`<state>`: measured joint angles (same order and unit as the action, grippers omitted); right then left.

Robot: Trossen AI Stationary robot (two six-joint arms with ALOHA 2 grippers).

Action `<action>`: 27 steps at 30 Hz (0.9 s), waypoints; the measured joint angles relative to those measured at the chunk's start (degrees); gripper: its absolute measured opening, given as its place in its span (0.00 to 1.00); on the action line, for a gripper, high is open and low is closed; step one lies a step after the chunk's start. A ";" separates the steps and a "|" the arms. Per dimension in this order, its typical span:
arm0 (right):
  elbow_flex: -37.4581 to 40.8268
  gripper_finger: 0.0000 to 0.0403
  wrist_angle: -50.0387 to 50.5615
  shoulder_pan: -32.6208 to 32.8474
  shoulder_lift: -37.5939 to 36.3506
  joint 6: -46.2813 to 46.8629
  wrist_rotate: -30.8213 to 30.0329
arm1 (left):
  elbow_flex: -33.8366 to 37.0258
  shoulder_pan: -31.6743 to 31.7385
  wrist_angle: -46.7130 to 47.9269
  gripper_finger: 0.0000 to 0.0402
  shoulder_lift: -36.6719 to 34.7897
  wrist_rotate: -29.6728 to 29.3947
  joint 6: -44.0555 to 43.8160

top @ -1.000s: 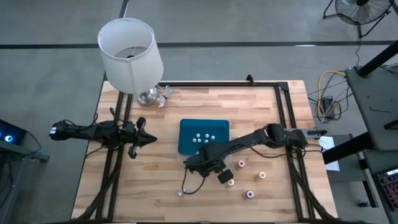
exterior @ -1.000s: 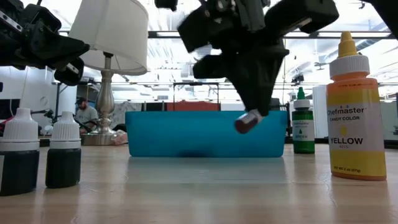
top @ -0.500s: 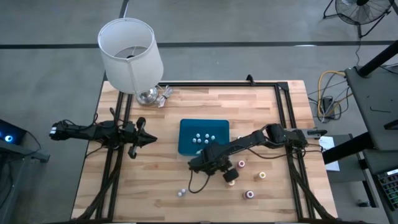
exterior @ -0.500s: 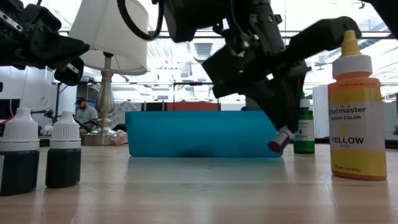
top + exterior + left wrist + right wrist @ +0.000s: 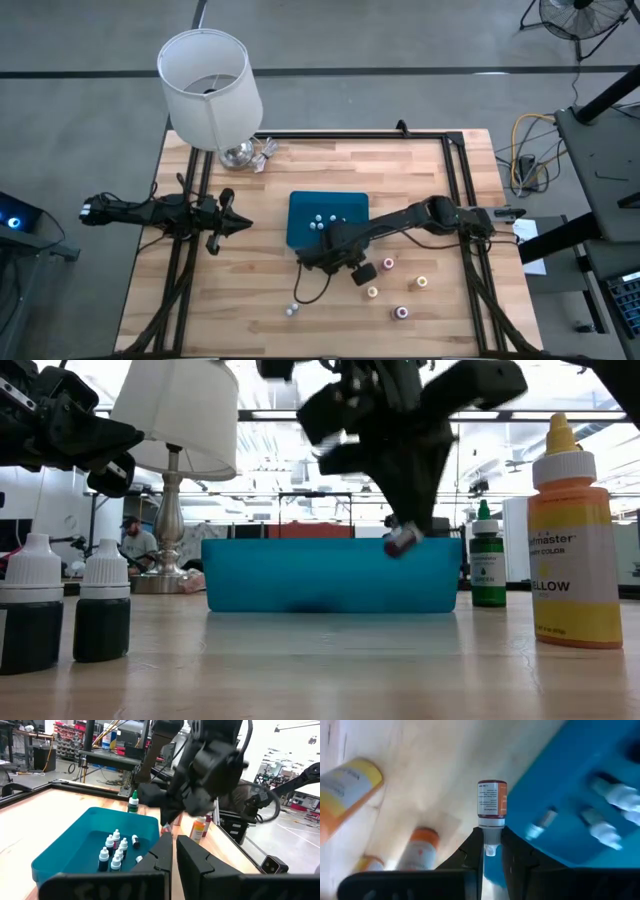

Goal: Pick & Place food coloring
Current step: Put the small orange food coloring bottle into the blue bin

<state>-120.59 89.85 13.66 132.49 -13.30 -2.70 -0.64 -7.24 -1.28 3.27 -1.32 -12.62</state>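
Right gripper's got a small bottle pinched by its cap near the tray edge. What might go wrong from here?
1. The right gripper holds the red-labelled bottle only by its narrow white cap, so it may swing or slip out.
2. In the low view the bottle hangs about level with the blue tray rim and might clip it.
3. Small bottles already in the tray stand close together; a drop could topple them.

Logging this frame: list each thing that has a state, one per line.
Right hand: shut on a small red bottle by its cap, at the tray's near edge.
Left hand: shut, empty, waiting left of the tray.
Blue tray: holds several small white-capped bottles.
Yellow bottle: upright on the table.
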 joint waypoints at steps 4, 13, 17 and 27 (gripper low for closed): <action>-4.20 0.09 0.16 -0.48 -0.11 -0.81 -2.77 | 0.02 -0.01 0.00 0.00 0.00 0.00 0.00; -10.31 0.09 0.12 -2.51 -0.18 -1.61 -5.14 | 0.01 0.01 0.00 0.00 0.00 0.00 0.02; -9.75 0.09 0.17 -4.69 -0.42 -1.64 -5.54 | 0.02 -0.01 0.00 0.00 0.00 0.00 0.00; -1.59 0.09 0.17 -6.98 -0.42 -1.02 -7.47 | 0.01 0.00 0.01 0.00 -0.01 0.00 0.01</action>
<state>-122.18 90.02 6.68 132.07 -14.32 -10.17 -0.64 -7.23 -1.27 3.25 -1.32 -12.61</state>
